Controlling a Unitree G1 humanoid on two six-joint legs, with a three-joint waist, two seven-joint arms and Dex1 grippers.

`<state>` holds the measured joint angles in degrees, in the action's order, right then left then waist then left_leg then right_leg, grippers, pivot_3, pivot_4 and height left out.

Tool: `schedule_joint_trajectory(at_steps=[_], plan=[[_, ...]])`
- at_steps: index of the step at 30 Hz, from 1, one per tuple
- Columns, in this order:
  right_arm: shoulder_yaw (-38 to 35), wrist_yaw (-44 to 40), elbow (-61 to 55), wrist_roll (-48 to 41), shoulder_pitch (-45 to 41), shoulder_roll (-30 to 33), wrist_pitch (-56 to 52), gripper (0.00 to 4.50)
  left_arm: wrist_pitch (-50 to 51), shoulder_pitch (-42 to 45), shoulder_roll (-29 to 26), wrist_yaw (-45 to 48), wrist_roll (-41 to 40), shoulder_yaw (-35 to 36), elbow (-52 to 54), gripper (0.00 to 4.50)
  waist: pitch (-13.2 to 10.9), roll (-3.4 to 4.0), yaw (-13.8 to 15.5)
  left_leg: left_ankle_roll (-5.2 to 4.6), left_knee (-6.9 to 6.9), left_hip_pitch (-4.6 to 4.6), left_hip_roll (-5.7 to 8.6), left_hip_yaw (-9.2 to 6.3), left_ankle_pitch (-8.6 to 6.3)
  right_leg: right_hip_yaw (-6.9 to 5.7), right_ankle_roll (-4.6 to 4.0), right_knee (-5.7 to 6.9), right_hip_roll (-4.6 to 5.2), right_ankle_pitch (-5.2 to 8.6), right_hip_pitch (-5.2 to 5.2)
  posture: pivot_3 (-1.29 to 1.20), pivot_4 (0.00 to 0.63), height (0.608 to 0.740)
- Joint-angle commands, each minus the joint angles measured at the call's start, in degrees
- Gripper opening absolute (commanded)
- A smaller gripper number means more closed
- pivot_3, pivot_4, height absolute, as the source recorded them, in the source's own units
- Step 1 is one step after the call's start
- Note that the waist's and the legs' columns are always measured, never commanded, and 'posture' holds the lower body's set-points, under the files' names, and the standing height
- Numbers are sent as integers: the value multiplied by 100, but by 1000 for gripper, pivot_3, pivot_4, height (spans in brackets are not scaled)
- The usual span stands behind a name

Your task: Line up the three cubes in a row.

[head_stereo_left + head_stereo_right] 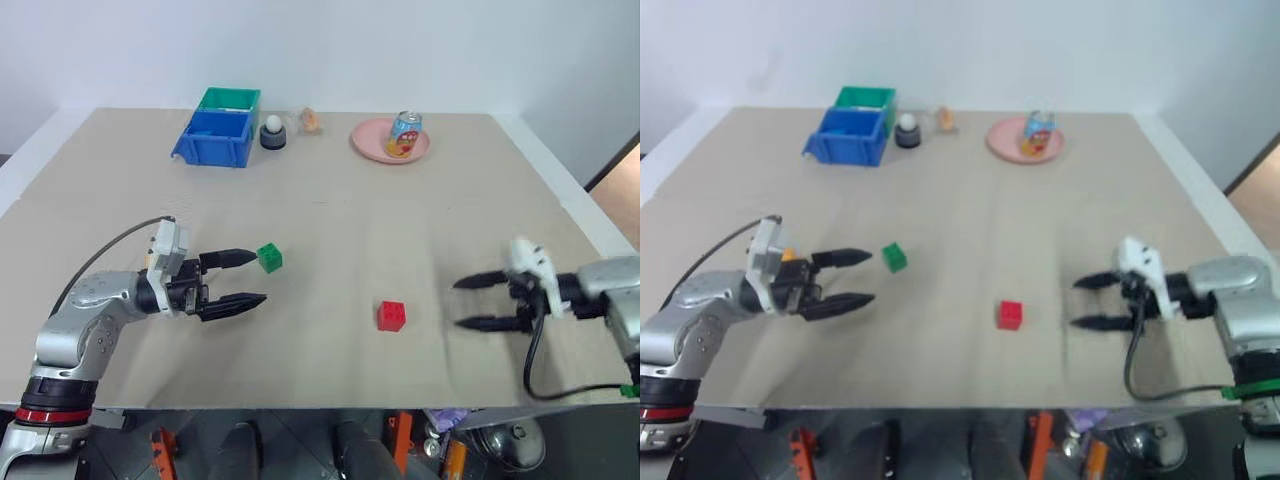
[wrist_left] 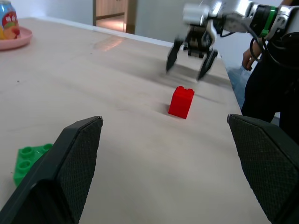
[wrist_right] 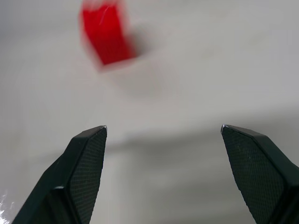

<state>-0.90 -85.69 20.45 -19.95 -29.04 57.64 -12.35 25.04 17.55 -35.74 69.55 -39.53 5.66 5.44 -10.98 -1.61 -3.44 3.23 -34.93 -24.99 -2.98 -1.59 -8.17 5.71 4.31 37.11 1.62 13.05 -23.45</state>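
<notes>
**Both arms low over the table, jaws spread, two cubes loose between them**

I see my left arm bent in from the left edge of the table, its gripper pointing roughly level toward the right. Its two black fingers are spread wide and grasp nothing. The upper fingertip sits just beside the green cube; I cannot tell whether it touches.

My right arm reaches in from the right edge, with its gripper aimed toward the left and tipped a little downward. Its fingers are also spread apart and empty. In the right wrist view the finger pads show a fine cross-hatched texture.

The red cube stands on the table between the two grippers, nearer the right one but clearly apart from it. It is upright with its studs on top and looks slightly taller than wide in the left wrist view. The green cube also has its studded face up, its corners turned at an angle to the table edge. Both look like smooth, glossy plastic. The two cubes lie well apart.

The tabletop is a matte, pale beige sheet. At the far side sit a blue bin, a green bin behind it, and a pink plate carrying a soda can.
</notes>
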Motion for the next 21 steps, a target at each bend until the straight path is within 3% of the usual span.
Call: schedule_joint_trajectory(at_steps=[1,6,14,21], plan=[[-730,491,123,-585,-710,-168,-607,4042,388,-332,135,-455,-236,101,371,4409,0,-1,-23,0,0,1,-1,0,0,0,-1,0,0,-1,0,0,150,740],[-1140,1045,74,-988,-1272,-496,-1248,4042,875,-617,543,-1523,-468,367,535,4409,0,-6,-39,0,0,-8,0,-13,0,-2,2,0,-6,3,1,0,150,740],[-852,1299,-1196,-1252,-981,-1063,-1744,4042,1348,-1417,984,-2954,-725,735,1402,4409,0,-5,-58,0,11,-9,-1,-10,-2,8,7,0,-10,9,-2,0,150,740],[-730,1411,-1476,-1290,-889,-1381,-1800,4042,936,-1590,869,-3169,112,343,1326,4409,0,-5,-53,0,5,-7,2,-13,-1,8,0,0,-11,3,-1,0,150,740]])
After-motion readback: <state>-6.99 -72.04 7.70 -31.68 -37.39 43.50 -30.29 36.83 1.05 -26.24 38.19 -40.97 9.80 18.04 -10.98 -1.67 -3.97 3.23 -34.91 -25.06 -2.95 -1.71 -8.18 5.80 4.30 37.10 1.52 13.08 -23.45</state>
